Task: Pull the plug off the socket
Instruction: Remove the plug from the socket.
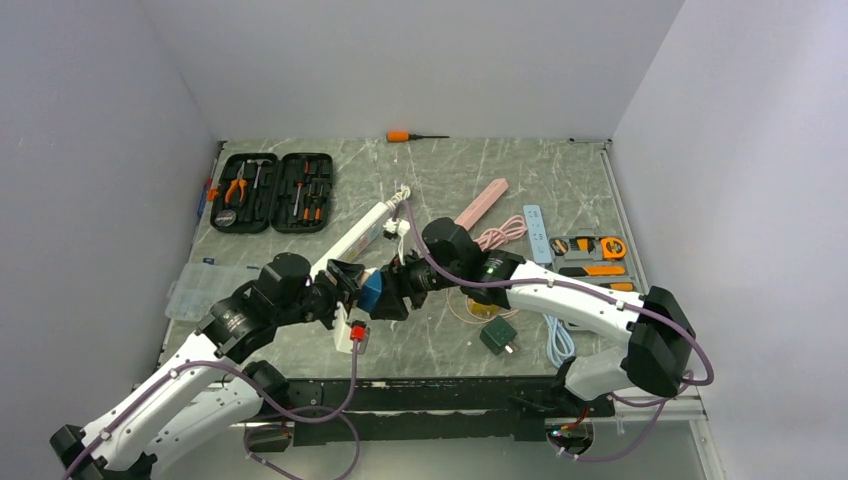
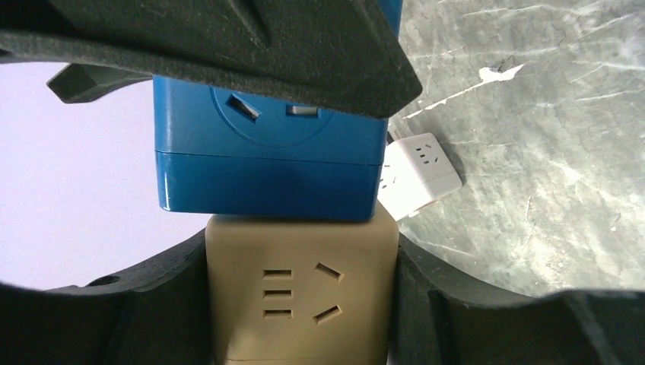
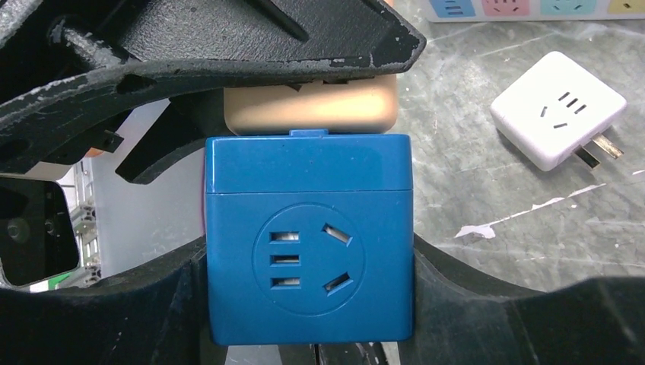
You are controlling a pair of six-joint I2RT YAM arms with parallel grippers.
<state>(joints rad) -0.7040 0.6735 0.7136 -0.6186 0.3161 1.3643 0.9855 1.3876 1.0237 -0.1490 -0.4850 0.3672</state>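
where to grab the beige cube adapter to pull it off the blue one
Pinch the beige cube adapter across its two flat, parallel side faces, approaching from the end opposite the blue cube adapter, so the pull runs straight away from the seam.

A blue plastic cube (image 2: 266,163) sits on a tan plastic cube (image 2: 300,312), which the black left gripper (image 2: 300,258) squeezes from both sides.
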